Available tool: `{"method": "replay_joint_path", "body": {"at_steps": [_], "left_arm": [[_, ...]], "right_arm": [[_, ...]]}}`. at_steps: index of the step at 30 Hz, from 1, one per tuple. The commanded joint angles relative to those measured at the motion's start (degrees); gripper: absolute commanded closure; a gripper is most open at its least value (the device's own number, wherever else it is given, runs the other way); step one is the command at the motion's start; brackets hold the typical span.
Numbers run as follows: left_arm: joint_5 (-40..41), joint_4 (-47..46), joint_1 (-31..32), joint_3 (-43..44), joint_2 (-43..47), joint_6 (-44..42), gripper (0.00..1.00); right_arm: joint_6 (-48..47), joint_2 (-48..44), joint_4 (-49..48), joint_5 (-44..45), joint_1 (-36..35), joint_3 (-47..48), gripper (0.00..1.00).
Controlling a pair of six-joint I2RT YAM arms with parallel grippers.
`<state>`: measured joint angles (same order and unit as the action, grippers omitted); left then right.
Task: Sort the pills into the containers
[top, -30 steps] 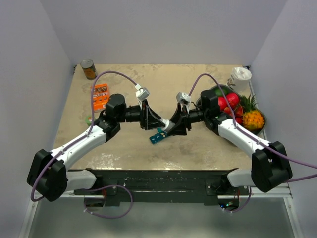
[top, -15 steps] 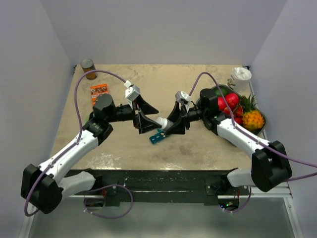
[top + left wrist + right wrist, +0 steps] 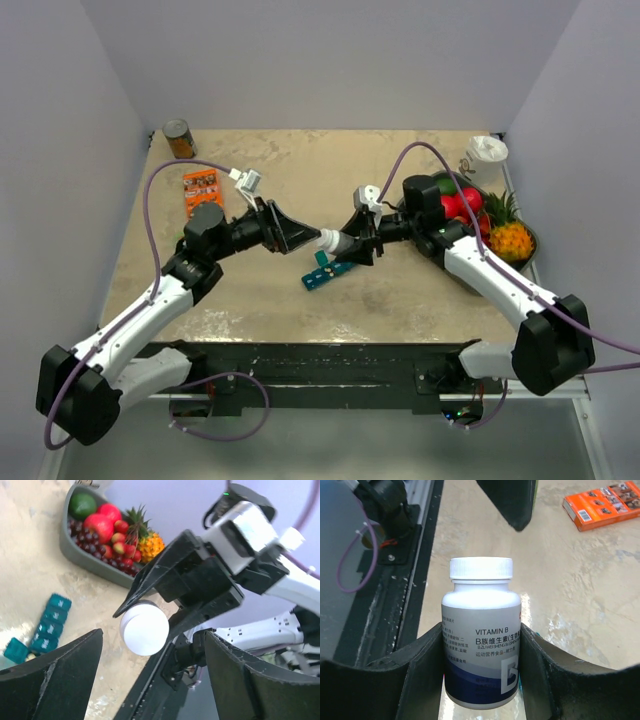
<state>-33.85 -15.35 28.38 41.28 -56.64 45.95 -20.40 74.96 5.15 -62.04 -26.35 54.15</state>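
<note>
Right end effector (image 3: 481, 680) clamps the bottle (image 3: 481, 645), its cap (image 3: 144, 628) and long axis aimed straight into the wide-open left end effector (image 3: 308, 234). The organiser (image 3: 325, 271) lies just below both.

Inventory, positions referred to the pill organiser strip (image 3: 328, 270), of which there is one.

- Vitamin bottle (image 3: 333, 241), white-capped: one, just behind the strip.
- Orange box (image 3: 202, 191): one, well to the strip's left.
- Tin can (image 3: 180, 139): one, far back-left.
- Fruit tray (image 3: 95, 566): one, to the right, containing one pineapple (image 3: 510, 240).
- White vessel (image 3: 487, 152): one, back-right.
- Grippers: two, the left gripper (image 3: 308, 231) and the right gripper (image 3: 350, 245).
</note>
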Motion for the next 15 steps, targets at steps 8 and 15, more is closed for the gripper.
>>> {"method": "replay_joint_path", "body": {"at_steps": [8,15], "left_arm": [[12.7,9.7,7.5,7.5,-7.8,7.9,0.17],[11.7,8.7,8.3,7.7,-8.9,8.0,0.29]], "right_arm": [[-6.3,-1.7,3.8,4.5,-0.2,2.5,1.0],[-6.4,-1.7,3.7,4.4,-0.3,2.5,1.0]]}}
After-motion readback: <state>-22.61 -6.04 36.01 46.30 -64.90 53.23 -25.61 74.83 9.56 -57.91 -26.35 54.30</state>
